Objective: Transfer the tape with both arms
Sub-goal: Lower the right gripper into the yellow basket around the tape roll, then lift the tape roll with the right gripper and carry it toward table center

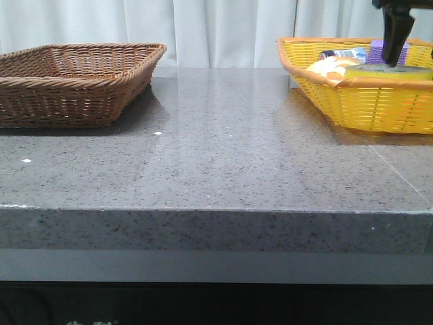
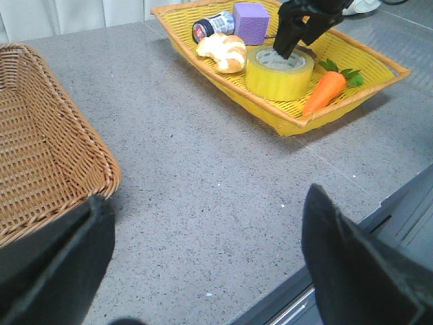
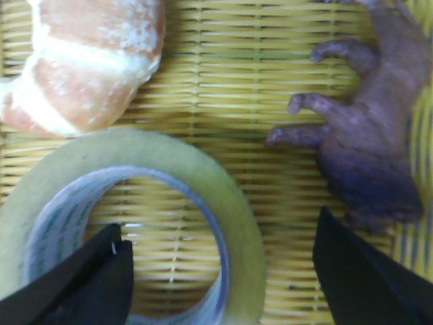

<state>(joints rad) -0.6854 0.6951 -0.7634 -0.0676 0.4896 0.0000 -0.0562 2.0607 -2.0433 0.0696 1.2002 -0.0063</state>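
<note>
The tape [image 2: 279,73], a wide yellow roll with a white core, lies flat in the yellow basket [image 2: 284,124]. In the front view only its top [image 1: 389,71] shows above the rim. My right gripper [image 3: 220,271] is open and low over the roll. One dark finger [image 3: 74,284] is inside the core hole and the other [image 3: 365,277] is outside the roll's wall [image 3: 237,223]; neither visibly touches it. From across the table the right gripper [image 2: 291,47] points down into the roll. My left gripper [image 2: 210,264] hangs open over bare table, holding nothing.
A brown wicker basket [image 1: 74,81] stands at the left. Beside the tape in the yellow basket [image 1: 379,101] lie a bread roll [image 2: 223,53], a purple block [image 2: 250,22], a small tube [image 2: 211,27] and a carrot [image 2: 323,93]. A dark knobbly shape [image 3: 365,149] lies close to the outer finger.
</note>
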